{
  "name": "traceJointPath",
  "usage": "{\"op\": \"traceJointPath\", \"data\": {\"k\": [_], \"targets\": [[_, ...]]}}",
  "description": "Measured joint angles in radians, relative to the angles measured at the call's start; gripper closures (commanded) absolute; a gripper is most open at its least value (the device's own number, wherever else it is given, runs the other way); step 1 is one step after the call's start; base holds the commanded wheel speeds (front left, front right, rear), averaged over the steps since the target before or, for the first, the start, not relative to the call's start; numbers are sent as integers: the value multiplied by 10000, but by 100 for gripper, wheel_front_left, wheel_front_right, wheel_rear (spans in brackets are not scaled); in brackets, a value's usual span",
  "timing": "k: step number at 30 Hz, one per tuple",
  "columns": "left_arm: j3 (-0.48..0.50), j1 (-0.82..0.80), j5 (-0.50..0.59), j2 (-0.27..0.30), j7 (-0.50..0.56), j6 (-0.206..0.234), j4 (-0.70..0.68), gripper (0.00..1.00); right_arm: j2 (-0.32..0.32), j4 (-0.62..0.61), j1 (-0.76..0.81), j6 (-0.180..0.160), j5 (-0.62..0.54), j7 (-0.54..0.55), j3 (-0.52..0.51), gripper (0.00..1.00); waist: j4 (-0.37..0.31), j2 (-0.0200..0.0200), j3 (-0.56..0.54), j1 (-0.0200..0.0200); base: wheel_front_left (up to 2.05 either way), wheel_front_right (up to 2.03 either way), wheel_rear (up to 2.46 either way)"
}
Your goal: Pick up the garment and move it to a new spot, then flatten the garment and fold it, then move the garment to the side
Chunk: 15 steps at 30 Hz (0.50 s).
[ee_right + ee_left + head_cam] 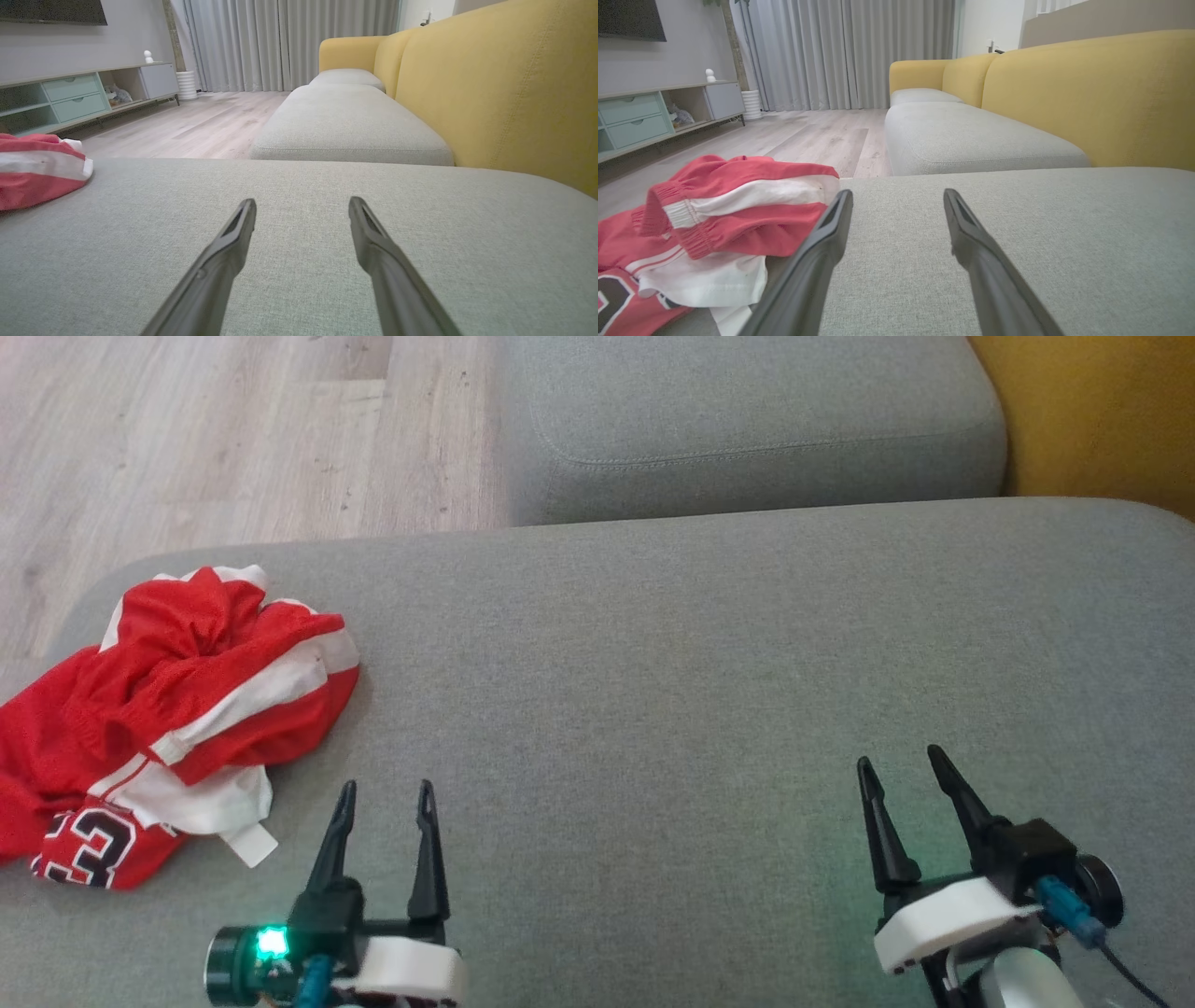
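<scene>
Garment (177,700): crumpled on the sofa (653,663), just left of the left end effector (387,786).
Left end effector: released, empty.
Right end effector (898,756): released, well apart.

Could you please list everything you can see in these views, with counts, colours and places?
garment: one, red and white, crumpled at the near cushion's left end
seat cushions: three, grey, in a row
backrest: one, yellow, along the cushions' right side
floor: one, pale wood, left of the cushions
curtains: one set, grey, far wall
cabinet: one, mint drawers, across the floor
left hand: one, dark, open, beside the garment
right hand: one, dark, open, over bare cushion
</scene>
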Motion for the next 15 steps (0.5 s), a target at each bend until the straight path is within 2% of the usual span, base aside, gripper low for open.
{"op": "traceJointPath", "data": {"k": [6,15], "targets": [[-150,-19,594,6,-146,161,100,0,-2,180,0,0,-679,-173,-92,0,15,0,-54,0,0,0,0],[-148,-21,570,10,-169,159,276,0,-2,445,0,0,-681,-173,-190,0,39,0,-113,0,0,0,0]]}}
